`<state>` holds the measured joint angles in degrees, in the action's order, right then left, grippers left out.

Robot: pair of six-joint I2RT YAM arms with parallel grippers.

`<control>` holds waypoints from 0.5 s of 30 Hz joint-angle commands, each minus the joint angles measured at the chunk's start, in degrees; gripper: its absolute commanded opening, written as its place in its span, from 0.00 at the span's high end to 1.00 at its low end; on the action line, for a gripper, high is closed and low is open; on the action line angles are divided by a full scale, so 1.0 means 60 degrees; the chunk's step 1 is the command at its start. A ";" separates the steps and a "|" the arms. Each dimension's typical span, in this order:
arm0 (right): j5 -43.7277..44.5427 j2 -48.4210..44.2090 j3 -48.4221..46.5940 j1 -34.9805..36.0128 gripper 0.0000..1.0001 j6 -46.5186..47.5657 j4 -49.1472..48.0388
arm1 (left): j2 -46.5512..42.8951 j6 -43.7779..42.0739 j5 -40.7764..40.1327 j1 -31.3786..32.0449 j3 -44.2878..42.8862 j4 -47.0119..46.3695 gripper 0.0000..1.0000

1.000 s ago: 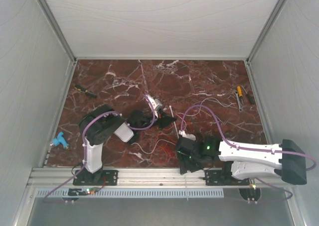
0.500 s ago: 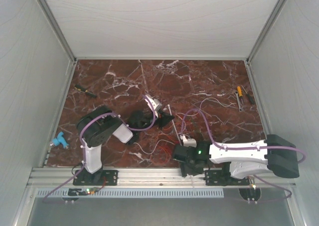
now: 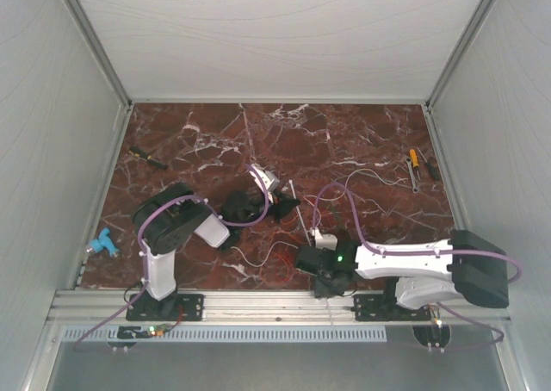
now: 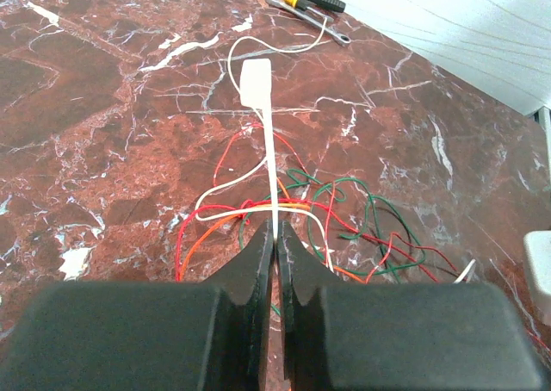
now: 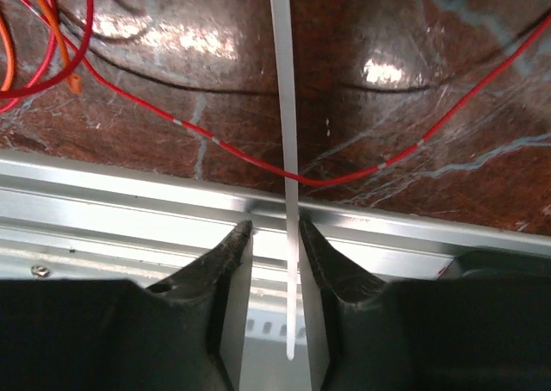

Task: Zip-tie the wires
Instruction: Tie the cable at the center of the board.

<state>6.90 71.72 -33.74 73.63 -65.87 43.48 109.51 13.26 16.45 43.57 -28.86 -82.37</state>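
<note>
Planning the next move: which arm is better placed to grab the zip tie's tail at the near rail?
Right. The right tool straddles the zip tie over the rail, jaws apart. The left tool is shut on it by the wires.

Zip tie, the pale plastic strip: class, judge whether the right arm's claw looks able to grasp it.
Probably yes: the pale grey-white plastic zip tie lies between the parted fingers of the right claw, nothing blocking; a thin red wire crosses it beyond.
</note>
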 commanded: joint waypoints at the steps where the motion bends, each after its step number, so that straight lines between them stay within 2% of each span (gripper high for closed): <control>1: -0.0076 0.1116 0.0430 0.0287 0.77 -0.0070 -0.0366 | -0.0187 -0.0320 -0.0151 0.0031 -0.0199 -0.0491 1.00; 4: -0.0418 0.1561 0.0559 0.0424 0.83 -0.0066 -0.0528 | -0.0204 -0.0276 -0.0190 0.0033 -0.0175 -0.0572 1.00; 7: -0.0496 0.1923 0.0509 0.0434 0.99 -0.0031 -0.0597 | -0.0281 -0.0234 -0.0187 0.0037 -0.0080 -0.0634 1.00; 12: -0.0532 0.2153 0.0423 0.0313 1.00 0.0165 -0.0748 | -0.0576 -0.0203 -0.0170 0.0048 0.0207 -0.0680 1.00; 15: -0.0261 0.1669 0.0134 0.0191 1.00 0.0413 -0.0540 | -0.0848 -0.0140 -0.0029 0.0059 0.0323 -0.0687 1.00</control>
<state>5.58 78.50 -37.28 74.67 -63.90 44.29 107.50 13.10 15.84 43.57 -27.49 -82.43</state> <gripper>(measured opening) 0.009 0.006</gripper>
